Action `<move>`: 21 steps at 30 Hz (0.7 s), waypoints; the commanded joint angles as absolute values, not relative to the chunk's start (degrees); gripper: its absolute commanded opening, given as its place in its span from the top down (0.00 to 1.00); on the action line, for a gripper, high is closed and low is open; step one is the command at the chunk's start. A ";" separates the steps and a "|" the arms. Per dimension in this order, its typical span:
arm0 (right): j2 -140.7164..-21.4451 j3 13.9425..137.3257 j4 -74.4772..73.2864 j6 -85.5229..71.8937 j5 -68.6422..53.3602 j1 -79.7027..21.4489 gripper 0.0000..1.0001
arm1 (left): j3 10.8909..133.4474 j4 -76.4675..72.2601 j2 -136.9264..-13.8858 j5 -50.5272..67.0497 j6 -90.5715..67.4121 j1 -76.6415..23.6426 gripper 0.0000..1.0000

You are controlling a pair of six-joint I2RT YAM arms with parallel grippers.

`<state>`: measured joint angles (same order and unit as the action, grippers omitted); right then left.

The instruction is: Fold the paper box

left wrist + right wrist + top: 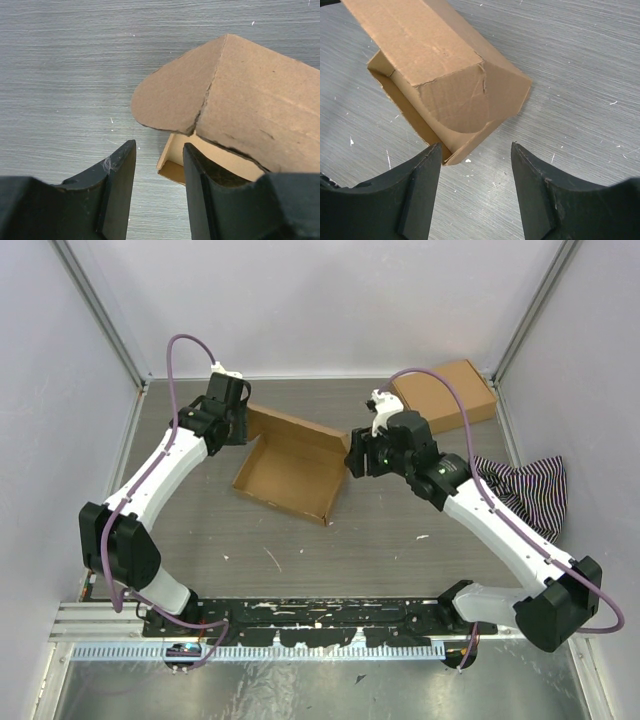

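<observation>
Gripper jaws apart, left gripper and right gripper flanking open-topped paper box

The plain brown cardboard box, an open tray with its lid panel leaning up, is taking up the middle of the grey scratched table and is standing between the two hands. The left hand is hovering at the box's far left corner with fingers spread, and a rounded cardboard tab is jutting out just ahead of the gap. The right hand, likewise spread, is facing the box's right end. A flat brown carton is occupying the far right corner, and a black-and-white striped cloth is lying bunched beside the right arm, against the right wall. Bare table is lying open between the box and the arm bases, and to the box's left.
</observation>
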<state>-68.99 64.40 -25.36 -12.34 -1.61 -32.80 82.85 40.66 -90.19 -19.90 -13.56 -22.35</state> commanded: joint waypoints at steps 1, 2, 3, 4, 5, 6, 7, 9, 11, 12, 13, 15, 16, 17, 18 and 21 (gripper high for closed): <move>-68.86 64.15 -22.54 -13.09 -1.91 -33.72 0.37 | 82.76 39.91 -88.69 -19.31 -13.87 -22.50 0.51; -69.25 63.63 -22.10 -13.77 -1.11 -33.89 0.38 | 82.71 39.83 -88.68 -19.34 -13.84 -22.48 0.51; -69.83 63.19 -21.57 -14.20 -0.04 -34.04 0.38 | 82.71 39.86 -88.70 -19.34 -13.74 -22.50 0.51; -70.36 62.98 -21.01 -14.61 1.08 -34.35 0.38 | 82.64 39.79 -88.74 -19.41 -13.81 -22.50 0.51; -70.73 62.75 -20.52 -15.15 2.86 -34.56 0.38 | 82.65 39.81 -88.84 -19.38 -13.81 -22.50 0.51; -71.05 62.34 -19.67 -15.96 4.85 -34.64 0.38 | 82.66 39.81 -88.93 -19.28 -13.86 -22.50 0.51; -71.39 61.97 -18.75 -16.42 6.40 -34.66 0.38 | 82.66 39.86 -88.92 -19.22 -13.93 -22.50 0.51; -72.25 61.56 -17.01 -17.49 8.42 -34.76 0.38 | 82.59 39.82 -88.93 -19.16 -14.06 -22.50 0.51; -73.56 61.63 -15.60 -17.99 9.94 -35.09 0.38 | 82.68 39.81 -88.86 -19.20 -13.90 -22.50 0.51; -74.21 61.69 -14.89 -18.15 10.69 -35.34 0.38 | 82.78 39.86 -88.77 -19.19 -13.82 -22.50 0.51; -74.85 61.80 -14.11 -18.23 11.42 -35.57 0.39 | 82.73 39.90 -88.77 -19.22 -13.77 -22.50 0.51; -76.59 62.60 -13.08 -18.43 13.79 -35.98 0.41 | 82.71 39.84 -88.63 -19.32 -13.68 -22.50 0.51; -77.25 63.02 -12.60 -18.48 14.97 -36.27 0.42 | 82.66 39.82 -88.63 -19.36 -13.65 -22.50 0.51; -77.83 63.36 -12.04 -18.66 15.67 -36.51 0.43 | 82.63 39.86 -88.62 -19.34 -13.70 -22.52 0.51; -78.39 63.74 -11.44 -18.73 16.08 -36.74 0.44 | 82.61 39.90 -88.58 -19.34 -13.71 -22.50 0.51; -80.08 64.52 -10.08 -18.68 17.61 -37.38 0.47 | 82.48 39.99 -88.52 -19.31 -13.75 -22.50 0.51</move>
<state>-79.07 61.23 -16.19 -17.80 12.78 -36.38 82.85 40.66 -90.19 -19.55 -13.65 -22.35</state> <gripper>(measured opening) 0.549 0.488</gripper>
